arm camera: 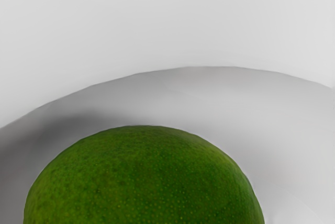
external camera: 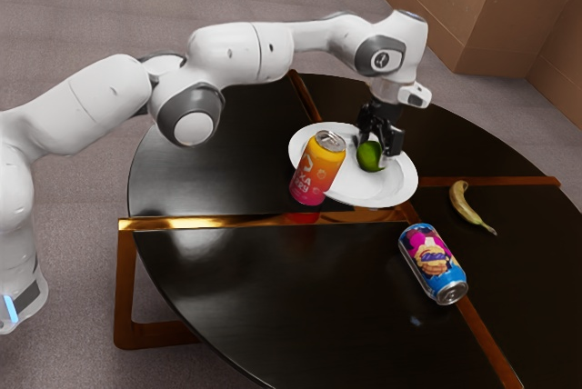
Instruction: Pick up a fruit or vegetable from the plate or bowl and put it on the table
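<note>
Green fruit (external camera: 370,157) below parted pincer (external camera: 378,146)

Green fruit was seen on the plate (external camera: 400,191), toward the surface's (external camera: 209,271) far edge in the exterior view. Pincer fingers were spread, with the fruit low between them, not clamped. Slight lowering was judged needed before closing.

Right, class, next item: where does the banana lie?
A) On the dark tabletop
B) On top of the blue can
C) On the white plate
A: the exterior view shows the banana on the dark tabletop, apart from the white plate.
</note>
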`<action>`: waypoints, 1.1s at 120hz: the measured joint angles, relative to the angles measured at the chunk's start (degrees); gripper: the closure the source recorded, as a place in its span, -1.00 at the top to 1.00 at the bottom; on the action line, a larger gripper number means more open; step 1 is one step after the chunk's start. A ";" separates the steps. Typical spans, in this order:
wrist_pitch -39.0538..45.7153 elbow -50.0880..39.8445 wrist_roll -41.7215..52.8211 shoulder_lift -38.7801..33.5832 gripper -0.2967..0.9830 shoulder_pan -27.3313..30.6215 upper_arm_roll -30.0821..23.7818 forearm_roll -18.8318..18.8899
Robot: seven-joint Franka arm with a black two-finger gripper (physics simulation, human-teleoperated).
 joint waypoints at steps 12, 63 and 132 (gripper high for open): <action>0.29 0.03 -0.01 0.40 0.54 -0.01 -0.47 -0.01; 0.88 0.14 -0.51 0.81 -0.02 -0.22 -0.75 0.43; -0.12 8.80 -1.13 -5.31 -0.41 3.11 -0.85 4.57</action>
